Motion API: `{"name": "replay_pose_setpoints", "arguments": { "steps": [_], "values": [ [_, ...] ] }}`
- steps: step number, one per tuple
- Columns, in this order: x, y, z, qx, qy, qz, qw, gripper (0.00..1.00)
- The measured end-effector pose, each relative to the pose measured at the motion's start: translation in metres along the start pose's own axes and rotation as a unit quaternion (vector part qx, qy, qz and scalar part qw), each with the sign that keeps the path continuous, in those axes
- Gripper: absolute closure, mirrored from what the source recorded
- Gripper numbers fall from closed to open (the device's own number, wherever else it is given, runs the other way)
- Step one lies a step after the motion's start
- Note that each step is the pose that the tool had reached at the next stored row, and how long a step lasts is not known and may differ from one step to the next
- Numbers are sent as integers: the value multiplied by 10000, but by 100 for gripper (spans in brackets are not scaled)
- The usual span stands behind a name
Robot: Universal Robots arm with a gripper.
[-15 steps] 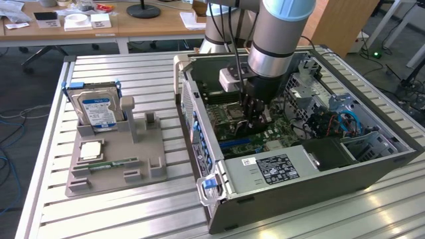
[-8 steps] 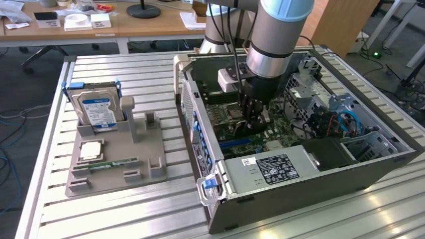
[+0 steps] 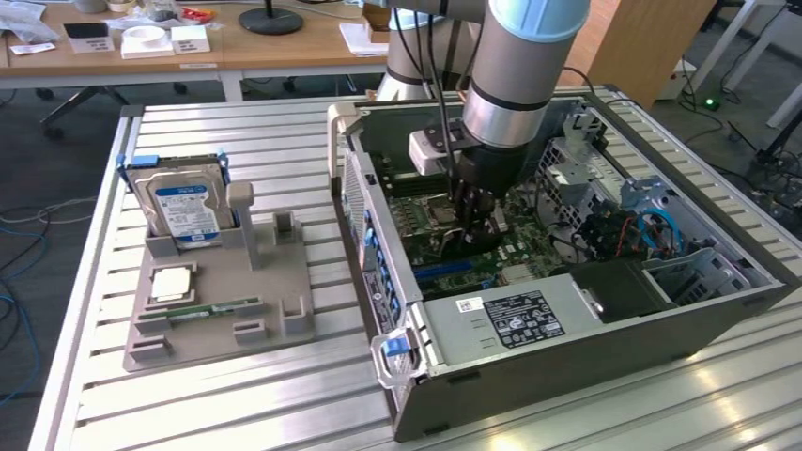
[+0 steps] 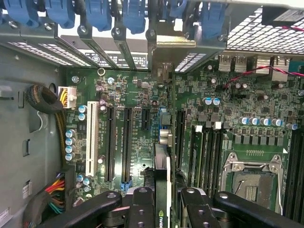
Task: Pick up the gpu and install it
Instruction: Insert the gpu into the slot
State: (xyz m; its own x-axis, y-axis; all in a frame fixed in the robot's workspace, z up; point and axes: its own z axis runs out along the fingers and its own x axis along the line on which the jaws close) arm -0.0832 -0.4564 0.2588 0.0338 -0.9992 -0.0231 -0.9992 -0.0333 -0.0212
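Gripper (image 4: 164,202) clamps gpu (image 4: 162,164) edge-on — above motherboard (image 4: 137,92).

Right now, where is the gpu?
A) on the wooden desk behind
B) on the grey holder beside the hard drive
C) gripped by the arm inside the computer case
C: the gpu sits edge-on between the fingers of the gripper, over the motherboard inside the computer case.
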Motion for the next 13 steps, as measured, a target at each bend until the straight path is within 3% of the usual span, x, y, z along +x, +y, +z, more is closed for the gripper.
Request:
{"name": "replay_pose_setpoints", "arguments": {
  "steps": [13],
  "values": [
    [-17,29,14,0,-1,0,10000,74]
  ]
}}
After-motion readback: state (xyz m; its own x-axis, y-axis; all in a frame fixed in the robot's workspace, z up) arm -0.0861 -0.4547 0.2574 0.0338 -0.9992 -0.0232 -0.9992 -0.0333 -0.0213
